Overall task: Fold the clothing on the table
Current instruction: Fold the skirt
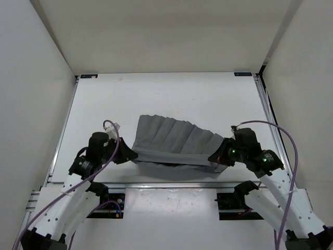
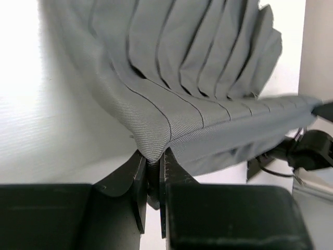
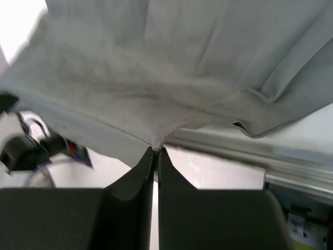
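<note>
— Where's the skirt (image 1: 174, 139)?
— On the table (image 1: 156, 96), near the front; left jaws and right jaws each pinch a near corner.
— Tip?
— Lift both together, taut, then lay it over evenly.

A robotics lab bench, plainly: a white table (image 1: 171, 99) framed in silver aluminium rails (image 1: 171, 185), boxed on 3 sides by plain white panels (image 1: 31, 78). 2 white robot arms, the left arm (image 1: 73, 192) and the right arm (image 1: 283, 192), sit bolted at the near edge, purple cables (image 1: 294, 151) looping off them.
</note>
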`<state>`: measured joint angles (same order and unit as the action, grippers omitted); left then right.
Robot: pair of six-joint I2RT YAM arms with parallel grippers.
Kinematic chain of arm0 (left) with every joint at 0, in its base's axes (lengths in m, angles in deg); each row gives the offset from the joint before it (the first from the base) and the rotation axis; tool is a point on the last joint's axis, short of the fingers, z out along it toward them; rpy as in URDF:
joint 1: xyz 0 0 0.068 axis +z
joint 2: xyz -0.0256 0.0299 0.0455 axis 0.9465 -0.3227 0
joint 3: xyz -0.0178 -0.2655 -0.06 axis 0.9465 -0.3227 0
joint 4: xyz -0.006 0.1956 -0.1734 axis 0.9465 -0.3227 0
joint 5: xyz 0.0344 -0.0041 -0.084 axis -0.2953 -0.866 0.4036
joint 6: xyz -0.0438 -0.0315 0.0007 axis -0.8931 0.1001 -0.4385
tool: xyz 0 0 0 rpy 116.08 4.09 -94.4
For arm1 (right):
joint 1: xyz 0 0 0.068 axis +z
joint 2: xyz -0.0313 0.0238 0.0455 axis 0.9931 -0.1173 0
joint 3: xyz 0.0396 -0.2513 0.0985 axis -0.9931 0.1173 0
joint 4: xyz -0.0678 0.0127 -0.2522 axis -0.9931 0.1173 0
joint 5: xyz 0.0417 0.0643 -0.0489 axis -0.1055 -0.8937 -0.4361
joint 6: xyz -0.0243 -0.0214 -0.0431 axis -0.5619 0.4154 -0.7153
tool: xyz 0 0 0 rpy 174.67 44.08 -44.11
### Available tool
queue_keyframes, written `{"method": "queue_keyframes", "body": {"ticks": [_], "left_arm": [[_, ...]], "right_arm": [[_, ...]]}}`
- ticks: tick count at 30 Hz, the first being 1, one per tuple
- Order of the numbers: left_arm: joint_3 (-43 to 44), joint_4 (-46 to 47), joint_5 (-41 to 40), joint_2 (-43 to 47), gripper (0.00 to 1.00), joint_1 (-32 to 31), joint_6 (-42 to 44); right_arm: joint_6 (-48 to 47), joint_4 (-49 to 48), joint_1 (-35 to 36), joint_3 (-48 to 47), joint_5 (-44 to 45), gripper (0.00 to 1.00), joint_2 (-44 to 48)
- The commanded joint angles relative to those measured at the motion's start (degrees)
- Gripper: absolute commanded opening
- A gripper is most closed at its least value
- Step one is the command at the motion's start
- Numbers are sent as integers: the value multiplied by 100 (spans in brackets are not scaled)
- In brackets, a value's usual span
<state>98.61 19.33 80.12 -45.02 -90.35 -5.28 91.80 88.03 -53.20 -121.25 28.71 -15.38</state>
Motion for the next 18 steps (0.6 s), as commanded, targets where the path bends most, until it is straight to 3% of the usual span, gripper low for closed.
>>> {"method": "queue_keyframes", "body": {"ticks": [1, 3, 6, 11, 18], "left_arm": [[640, -68, -926, -529, 0, 135, 478], [1000, 99, -1294, -958, 0, -233, 452], [1476, 126, -1761, -1390, 0, -665, 435], [1461, -6, -2087, -1234, 0, -886, 346], [950, -391, -1604, -390, 0, -561, 13]], "right_arm": [[-816, 546, -1018, -128, 154, 0, -75], [-1204, 449, -1886, -190, -198, 0, -224], [-1626, 379, -2460, -312, -489, 0, -488], [-1548, 72, -1803, -838, 545, 1, -1129], [-1855, -588, -1829, -1674, 704, 0, -2343]]}}
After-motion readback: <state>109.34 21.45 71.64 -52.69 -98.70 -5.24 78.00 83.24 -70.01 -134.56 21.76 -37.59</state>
